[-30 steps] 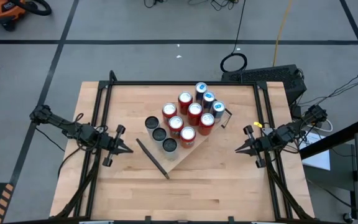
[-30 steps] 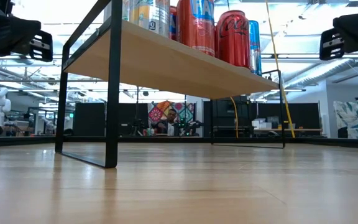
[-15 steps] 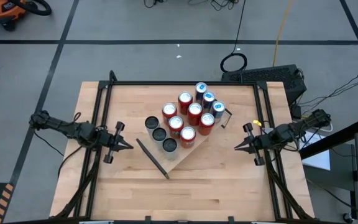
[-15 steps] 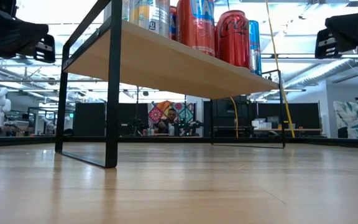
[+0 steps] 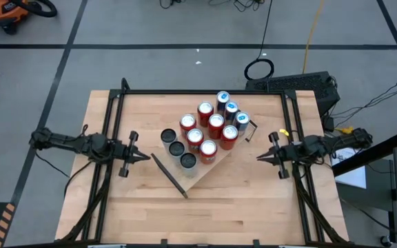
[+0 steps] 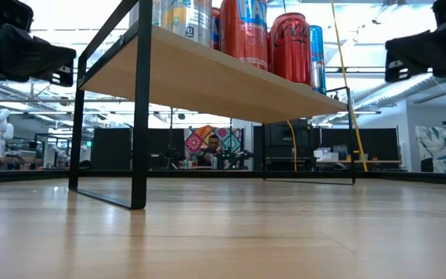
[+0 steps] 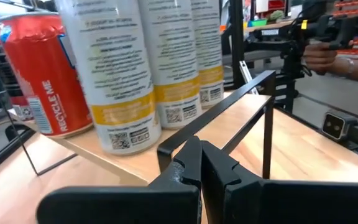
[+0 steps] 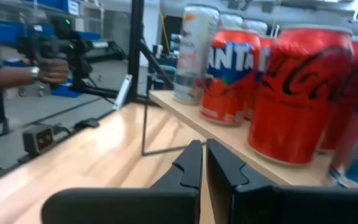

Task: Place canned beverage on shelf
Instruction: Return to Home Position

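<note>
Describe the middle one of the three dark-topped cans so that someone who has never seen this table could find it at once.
On the table, a light-wood shelf lies slantwise at the centre, bearing twelve cans. At its end nearer the left claw stands a row of three dark-topped cans; all others have pale tops. The middle can has a dark-topped neighbour on both sides.

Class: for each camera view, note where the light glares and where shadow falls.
Low view: bright ceiling lights behind the shelf wash out the top, so the left gripper and right gripper show as dark shapes. High view: even light, no hard shadows around the cans. Right wrist view: pale highlights run down the red cola can.
</note>
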Available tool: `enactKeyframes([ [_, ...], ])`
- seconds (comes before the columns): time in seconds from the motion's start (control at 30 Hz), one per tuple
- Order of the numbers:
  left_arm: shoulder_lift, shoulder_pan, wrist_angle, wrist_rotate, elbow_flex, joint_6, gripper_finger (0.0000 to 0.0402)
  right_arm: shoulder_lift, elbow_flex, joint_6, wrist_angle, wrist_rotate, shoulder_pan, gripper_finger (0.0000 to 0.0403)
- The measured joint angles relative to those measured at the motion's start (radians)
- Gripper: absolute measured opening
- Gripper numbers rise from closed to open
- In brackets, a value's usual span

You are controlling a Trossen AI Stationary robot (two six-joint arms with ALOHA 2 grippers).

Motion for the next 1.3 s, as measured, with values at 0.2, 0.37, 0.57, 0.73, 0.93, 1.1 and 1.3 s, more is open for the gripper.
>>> enactKeyframes([
  [0.2, 0.000, 0.063, 0.000, 0.066, 0.000, 0.000, 0.0000, 0.000, 0.000, 0.032, -0.028, -0.010, -0.049, 0.0000],
  [0.37, 0.000, 0.122, -0.011, 0.117, 0.000, -0.001, 0.0000, 0.000, 0.000, 0.034, -0.039, -0.053, -0.076, 0.0000],
  [0.57, 0.000, 0.185, -0.014, 0.190, 0.000, -0.019, 0.0000, 0.001, 0.000, 0.034, -0.041, -0.053, -0.100, 0.0000],
  [0.73, 0.000, 0.211, -0.014, 0.227, 0.000, -0.069, 0.0000, 0.001, 0.000, 0.044, -0.043, -0.053, -0.109, 0.0000],
  [0.93, -0.003, 0.211, -0.007, 0.227, 0.000, -0.099, 0.0000, 0.001, 0.000, 0.063, -0.044, -0.052, -0.115, 0.0000],
  [1.1, -0.035, 0.212, 0.089, 0.220, 0.000, -0.095, 0.0000, 0.002, 0.000, 0.079, -0.045, -0.052, -0.115, 0.0000],
  [1.3, -0.058, 0.215, 0.038, 0.150, 0.000, -0.070, 0.0000, 0.002, 0.000, 0.068, -0.047, -0.052, -0.115, 0.0000],
])
